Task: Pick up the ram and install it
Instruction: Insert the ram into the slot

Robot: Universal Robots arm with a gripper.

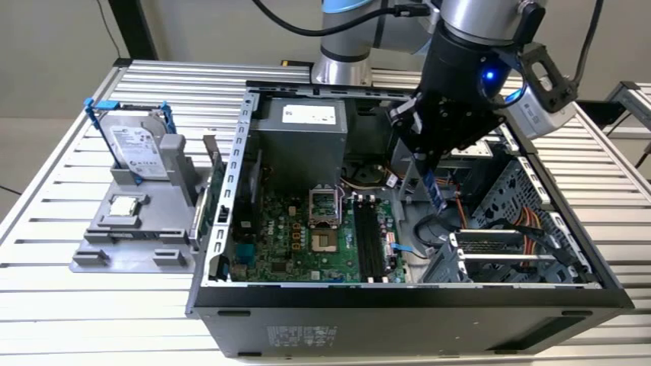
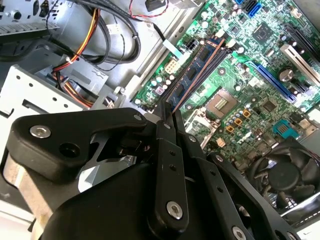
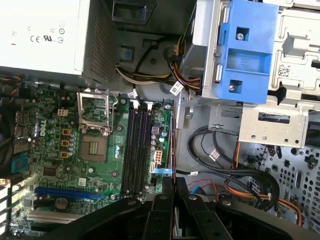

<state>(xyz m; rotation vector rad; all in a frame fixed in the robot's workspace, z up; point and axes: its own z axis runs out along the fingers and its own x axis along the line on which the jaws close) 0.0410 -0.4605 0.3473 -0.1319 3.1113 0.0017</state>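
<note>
The ram [image 1: 435, 188] hangs clamped edge-on in the hand [image 1: 431, 169], above the open computer case [image 1: 569, 252], just beside the black memory slots [image 3: 136, 145]. I'd line its long edge squarely over an empty slot and keep it level.

The ram's [image 2: 192, 72] upper end is buried between the gripper [image 2: 169, 114] fingers, and the case [image 1: 407, 320] bottom stays in the exterior view.
</note>
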